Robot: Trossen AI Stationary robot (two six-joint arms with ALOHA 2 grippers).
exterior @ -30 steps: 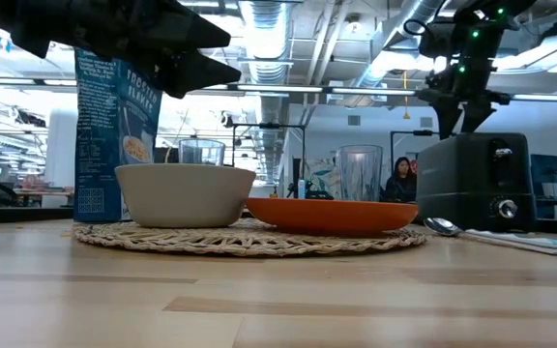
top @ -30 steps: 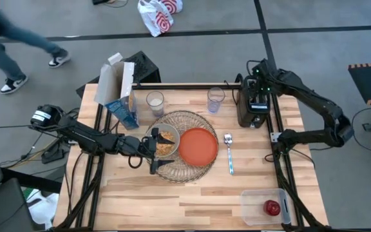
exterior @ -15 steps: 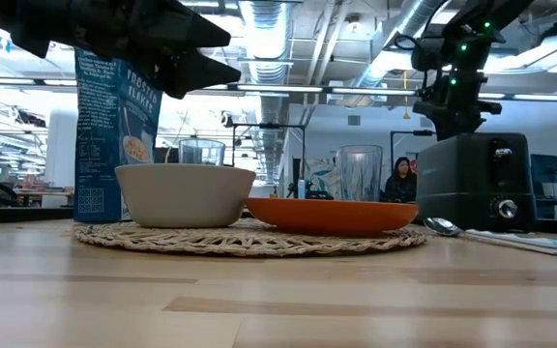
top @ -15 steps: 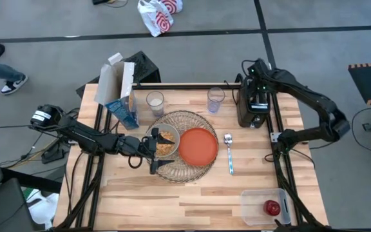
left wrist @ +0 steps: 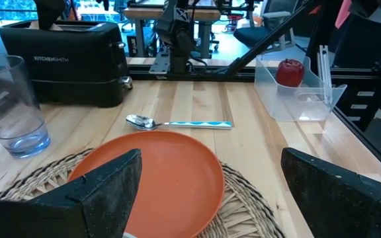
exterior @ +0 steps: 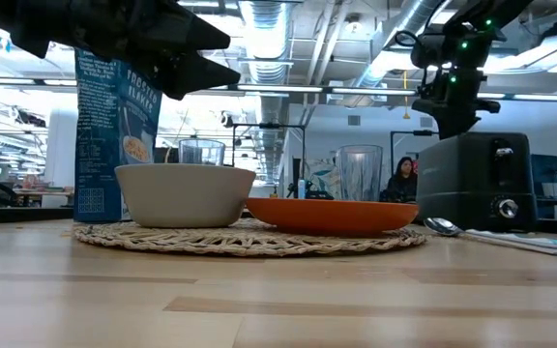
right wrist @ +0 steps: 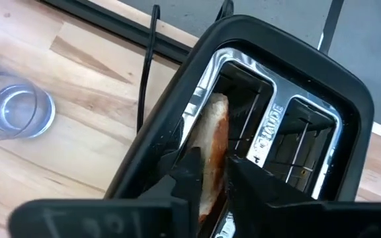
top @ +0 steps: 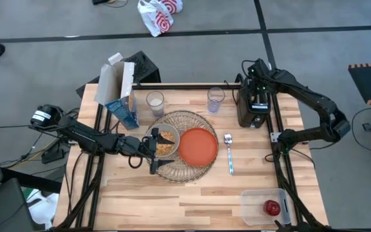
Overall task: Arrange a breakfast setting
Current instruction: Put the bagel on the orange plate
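The bread (right wrist: 214, 135) stands on edge in a slot of the black toaster (top: 252, 108) at the table's far right, with my right gripper (right wrist: 215, 182) above it and shut on it. My left gripper (top: 154, 158) hovers open over the near left rim of the round wicker mat (top: 185, 171). The grey bowl (top: 165, 140) and the orange plate (top: 198, 145) sit on the mat. The spoon (top: 228, 154) lies to the right of the mat. Two glasses (top: 154, 101) (top: 216, 98) and the cereal box (top: 122, 103) stand behind it. The apple (top: 272, 207) lies in a clear tub. My right gripper pinches the bread's upper edge (right wrist: 210, 162) between its two fingers. The fingers come from above and point down into the toaster's slot. The bread stands upright in the slot, and its lower part is hidden inside the toaster.
The clear plastic tub (top: 255, 205) sits at the near right corner. Black frame rails (top: 279, 161) run along the table's left and right sides. Bare wood lies along the near edge.
My right gripper has come down a little onto the toaster's top and shifted slightly toward the table's left. A person has walked off at the far left of the floor.
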